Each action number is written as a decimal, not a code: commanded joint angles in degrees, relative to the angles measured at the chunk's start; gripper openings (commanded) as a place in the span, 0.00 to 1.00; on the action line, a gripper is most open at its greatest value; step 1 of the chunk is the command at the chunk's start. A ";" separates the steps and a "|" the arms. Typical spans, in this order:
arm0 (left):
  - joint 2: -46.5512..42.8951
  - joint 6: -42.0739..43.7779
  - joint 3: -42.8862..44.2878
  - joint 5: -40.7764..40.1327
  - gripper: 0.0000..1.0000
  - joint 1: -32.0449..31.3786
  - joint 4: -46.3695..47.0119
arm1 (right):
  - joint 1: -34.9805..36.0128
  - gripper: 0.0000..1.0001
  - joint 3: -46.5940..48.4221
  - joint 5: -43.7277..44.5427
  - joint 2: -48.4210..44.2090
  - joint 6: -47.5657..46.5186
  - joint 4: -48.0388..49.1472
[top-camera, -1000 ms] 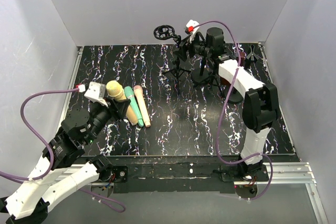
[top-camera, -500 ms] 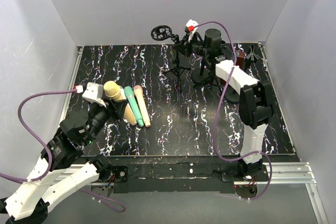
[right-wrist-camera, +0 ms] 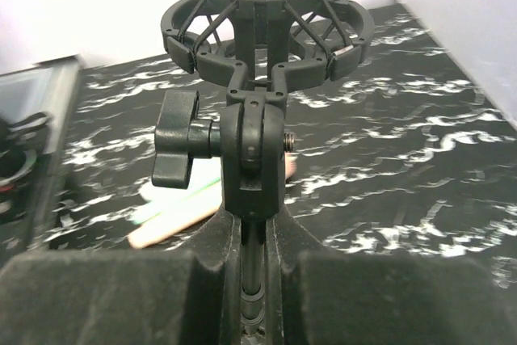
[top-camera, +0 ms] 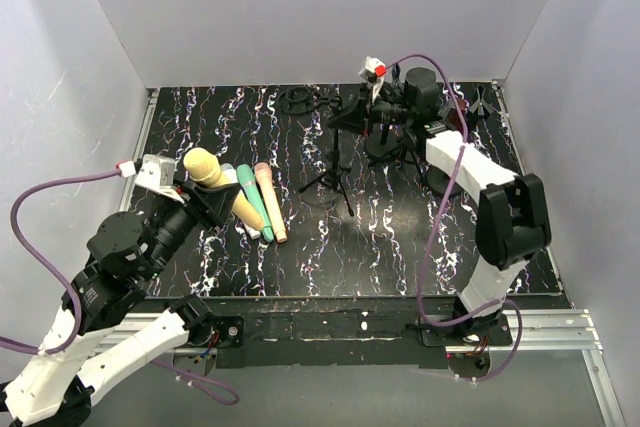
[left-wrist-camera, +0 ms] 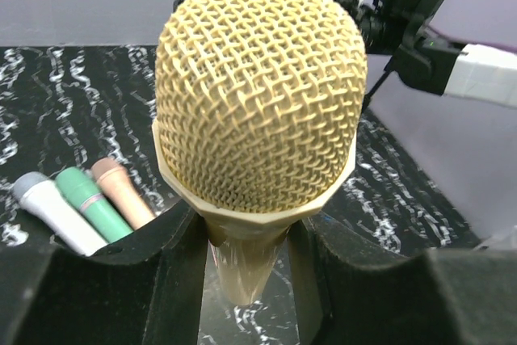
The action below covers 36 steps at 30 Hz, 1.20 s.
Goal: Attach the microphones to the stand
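My left pincer (left-wrist-camera: 246, 252) is clamped on the yellow microphone (top-camera: 215, 179) just below its mesh head, holding it above the bench (top-camera: 400, 227). Its long axis runs diagonally, head far-left, tail near-right. My right pincer (right-wrist-camera: 254, 264) is closed on the stem of the stand (top-camera: 336, 162). The stand's ring mount (top-camera: 298, 99) leans leftward, beyond and right of that microphone. I judge the tail must swing toward the ring. The white microphone (left-wrist-camera: 48, 209), mint microphone (left-wrist-camera: 93, 204) and peach microphone (left-wrist-camera: 121, 193) lie side by side.

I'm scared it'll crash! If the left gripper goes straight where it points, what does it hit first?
Likely the black stand in the right gripper, with its yellow microphone touching first; depth is hard to judge.
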 commanded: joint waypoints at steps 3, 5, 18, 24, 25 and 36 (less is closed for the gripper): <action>3.38 -2.70 5.82 9.44 0.00 0.21 8.66 | 0.04 0.01 -10.03 -12.91 -13.64 6.36 3.57; 5.40 -3.05 7.84 12.17 0.00 0.21 10.77 | -0.14 0.01 -11.88 -13.53 -16.72 3.47 -1.24; 22.54 -4.72 18.48 27.90 0.00 0.21 21.85 | -0.31 0.01 -21.72 -8.08 -28.07 -21.32 -27.73; 22.11 -5.08 18.58 27.56 0.00 0.21 22.30 | -1.01 0.11 -27.88 -8.34 -32.72 -24.49 -29.66; 21.85 -5.08 18.40 27.39 0.00 0.12 22.03 | -1.10 0.14 -28.23 -8.43 -33.60 -25.19 -30.71; 25.53 -6.22 20.16 29.31 0.00 0.12 23.17 | -2.77 0.68 -30.25 -5.27 -40.02 -25.73 -37.13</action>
